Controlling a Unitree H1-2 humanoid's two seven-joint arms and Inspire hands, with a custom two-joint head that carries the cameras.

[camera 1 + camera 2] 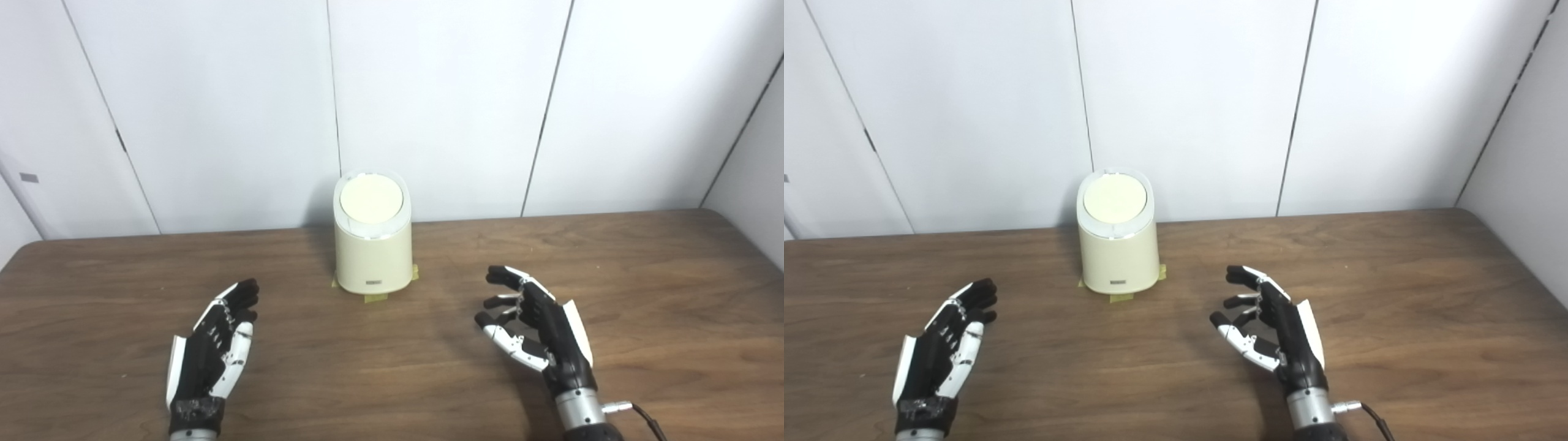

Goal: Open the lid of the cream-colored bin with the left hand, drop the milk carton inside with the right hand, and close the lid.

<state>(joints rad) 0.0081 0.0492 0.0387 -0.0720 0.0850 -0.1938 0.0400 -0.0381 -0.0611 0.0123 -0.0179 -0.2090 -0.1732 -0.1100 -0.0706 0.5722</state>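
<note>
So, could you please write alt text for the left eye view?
A cream-colored bin with its lid closed stands on a wooden table near a white wall. The left robot hand and right robot hand are open and empty; no milk carton is visible.

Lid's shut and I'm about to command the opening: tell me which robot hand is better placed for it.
Left, though only marginally. The left robot hand is open and empty, with bare table between it and the bin, whose lid is closed. The right robot hand is less open and about as near. No carton is visible.
</note>
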